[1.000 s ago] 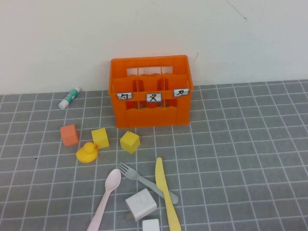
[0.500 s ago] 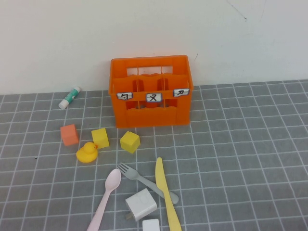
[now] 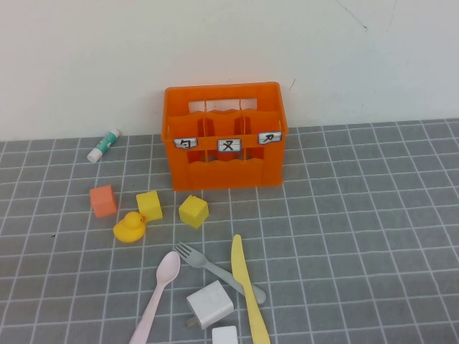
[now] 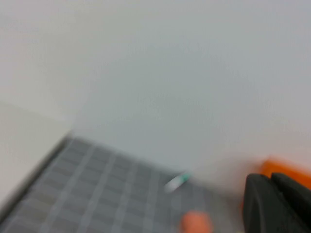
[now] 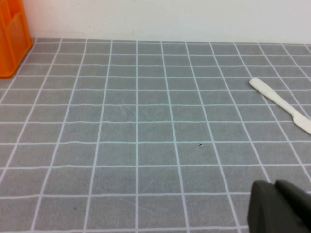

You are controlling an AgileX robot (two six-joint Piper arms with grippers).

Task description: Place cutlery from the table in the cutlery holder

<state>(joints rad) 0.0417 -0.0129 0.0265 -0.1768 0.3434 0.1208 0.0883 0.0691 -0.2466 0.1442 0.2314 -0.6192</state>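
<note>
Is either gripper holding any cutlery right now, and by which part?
Nothing is held. The left gripper and right gripper are both shut on nothing; the spoon, fork and knife lie on the table.

Light is even and bright, with soft, short shadows under the cutlery holder [image 3: 224, 136]. The high and right wrist views are sharp; the left wrist view is heavily blurred throughout.

Spoon [image 3: 159, 290], fork [image 3: 215, 270], knife [image 3: 246, 292] flat before orange holder [image 3: 224, 136] (upright).
</note>
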